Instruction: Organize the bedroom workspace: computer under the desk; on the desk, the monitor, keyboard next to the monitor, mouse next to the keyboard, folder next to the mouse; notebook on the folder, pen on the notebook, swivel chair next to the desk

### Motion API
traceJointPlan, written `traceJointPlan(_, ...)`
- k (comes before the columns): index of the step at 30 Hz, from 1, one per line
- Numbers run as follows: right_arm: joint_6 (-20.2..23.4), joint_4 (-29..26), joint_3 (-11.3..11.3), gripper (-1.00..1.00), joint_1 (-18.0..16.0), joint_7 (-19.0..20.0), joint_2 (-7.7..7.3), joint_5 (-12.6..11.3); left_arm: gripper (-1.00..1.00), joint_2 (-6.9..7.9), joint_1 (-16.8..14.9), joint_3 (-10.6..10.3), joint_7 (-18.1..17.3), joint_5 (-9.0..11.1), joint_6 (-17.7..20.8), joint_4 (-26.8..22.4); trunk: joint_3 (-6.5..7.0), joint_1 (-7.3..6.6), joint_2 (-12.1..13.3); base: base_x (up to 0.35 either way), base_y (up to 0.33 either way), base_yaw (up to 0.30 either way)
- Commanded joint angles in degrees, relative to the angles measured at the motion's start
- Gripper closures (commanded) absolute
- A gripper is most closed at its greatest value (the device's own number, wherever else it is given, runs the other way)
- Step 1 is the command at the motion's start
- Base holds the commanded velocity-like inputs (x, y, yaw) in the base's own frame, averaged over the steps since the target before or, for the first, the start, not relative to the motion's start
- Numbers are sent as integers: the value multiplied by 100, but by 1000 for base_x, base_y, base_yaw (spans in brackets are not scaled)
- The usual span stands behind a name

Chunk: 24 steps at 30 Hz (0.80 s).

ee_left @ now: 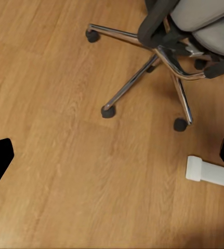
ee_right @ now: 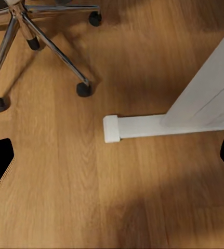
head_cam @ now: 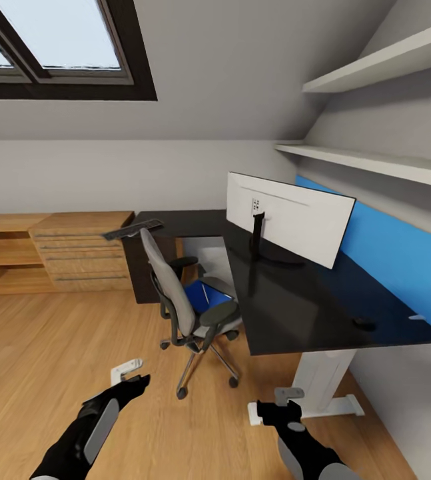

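Note:
The swivel chair point(head_cam: 182, 300) stands against the black desk point(head_cam: 295, 300), and the blue folder point(head_cam: 205, 294) lies on its seat. The monitor point(head_cam: 288, 223) stands on the desk with its white back toward me. A dark keyboard point(head_cam: 131, 231) lies at the desk's far left corner. A small dark mouse point(head_cam: 364, 324) sits near the desk's right end. The computer, notebook and pen are out of view. My left gripper point(head_cam: 132, 377) and right gripper point(head_cam: 278, 403) hang open and empty low over the floor, short of the chair's chrome base point(ee_left: 158, 57) point(ee_right: 18, 31).
A light wooden drawer chest point(head_cam: 82, 250) and low shelving stand along the back wall at left. The desk's white leg and foot point(head_cam: 322, 387) point(ee_right: 143, 127) point(ee_left: 210, 174) rest on the wood floor just ahead of my right gripper. Wall shelves point(head_cam: 375, 163) hang above the desk.

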Motion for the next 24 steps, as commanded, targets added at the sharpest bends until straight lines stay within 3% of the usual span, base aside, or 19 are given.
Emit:
traceJointPlan(1, -71, 24, -4, -100, -5, -27, 10, 23, -100, 13, -2, -3, 39, 66, 29, -6, -25, 23, -46, 0, 0, 0)
traceJointPlan(5, -307, 210, -15, -100, -4, -26, 72, -9, -100, 32, -3, -9, 70, 2, 39, 23, -97, 111, -206, 0, 0, 0)
traceJointPlan(11, -354, 266, -11, -100, -5, -23, 93, -32, -100, -1, -3, -107, 82, -269, 31, 80, -204, 242, -447, 0, 0, 72)
traceJointPlan(13, -355, 270, -10, -100, -5, -23, 94, -31, -100, -35, -3, -315, 99, -349, 19, 86, -222, 264, -487, 0, 0, 233)
traceJointPlan(15, -356, 279, -16, -100, -6, -23, 95, -31, -100, -138, -3, -897, 279, -600, -32, 187, -225, 264, -487, 0, 0, 254)
traceJointPlan(16, -358, 282, -17, -100, -6, -29, 95, -31, -100, -175, -3, -1038, 419, -657, -40, 301, -228, 264, -487, 0, 0, 132)
traceJointPlan(24, -362, 279, -18, -100, -4, -30, 93, -31, -100, -210, -3, -1117, 483, -688, -51, 687, -234, 264, -487, -71, 60, 39)
